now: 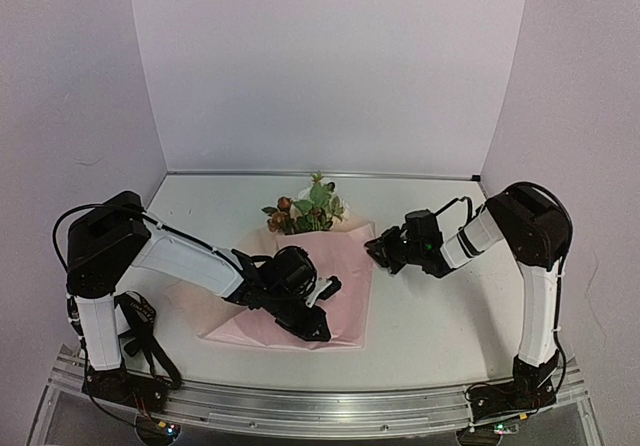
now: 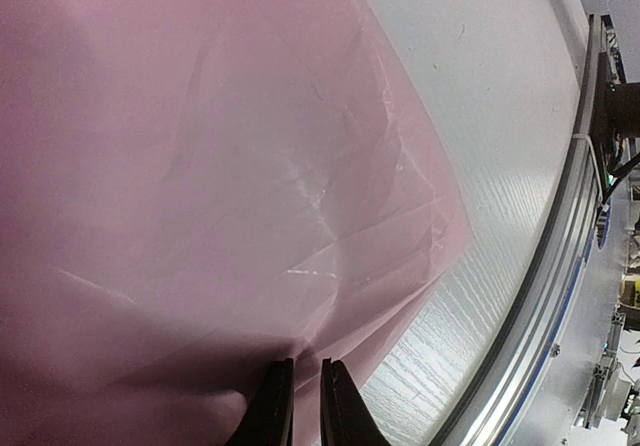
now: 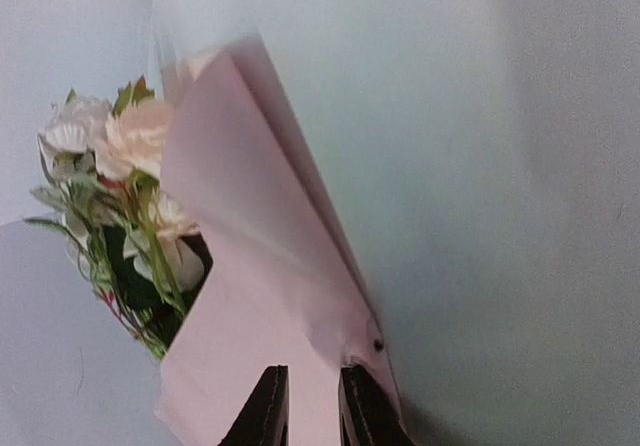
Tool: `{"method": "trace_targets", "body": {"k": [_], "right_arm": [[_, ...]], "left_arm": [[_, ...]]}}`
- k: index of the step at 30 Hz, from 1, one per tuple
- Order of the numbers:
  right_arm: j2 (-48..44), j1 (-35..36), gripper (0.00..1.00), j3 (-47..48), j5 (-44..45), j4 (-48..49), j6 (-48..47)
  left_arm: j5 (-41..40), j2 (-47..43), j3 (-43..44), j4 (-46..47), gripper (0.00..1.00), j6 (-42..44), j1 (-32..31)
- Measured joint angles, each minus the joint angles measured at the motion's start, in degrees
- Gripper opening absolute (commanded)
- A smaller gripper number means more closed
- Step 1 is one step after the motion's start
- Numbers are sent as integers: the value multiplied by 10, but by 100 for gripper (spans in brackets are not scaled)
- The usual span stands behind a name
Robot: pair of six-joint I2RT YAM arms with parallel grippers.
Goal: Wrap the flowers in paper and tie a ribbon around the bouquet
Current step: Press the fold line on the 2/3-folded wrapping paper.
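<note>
my left pincer (image 2: 305, 368) nips paper (image 2: 200, 166) edge | right pincer (image 3: 313, 376) nips paper, flowers (image 3: 130, 151) beside it | I must fold evenly, gently

Soft, even light from above fills the top view. The table (image 1: 430, 316) is bright, the walls (image 1: 330, 66) carry a lavender cast, and only faint, soft-edged shadows lie on the tabletop. In the left wrist view the paper (image 2: 200, 166) is sharp. Its creases catch thin white glints, and a dim shadow darkens it toward the bottom edge, where the left gripper (image 2: 306, 368) is a near-black silhouette. The rail (image 2: 560, 266) bows with lens distortion. The right wrist view is softer: the flowers (image 3: 120, 156) are pale and slightly blurred, and the right gripper (image 3: 313, 374) is dark.
</note>
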Motion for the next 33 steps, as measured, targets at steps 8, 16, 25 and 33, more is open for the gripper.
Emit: {"method": "trace_targets", "body": {"k": [8,16,25,33], "right_arm": [[40,-63,18,122,-18,-118,-12],[42,-89,19,227,-59,-246,-70],[-179,-40,22,110,-72,-398,-190],[-279,149,16,33,-70,-447,-272]], "left_arm": [[0,0,0,0,16,0,0],[-15,-10,7,-29,23,-1,0],[-71,-91,14,-80,32,-42,18],[-125,-256,-51,-111,35,-146,49]]}}
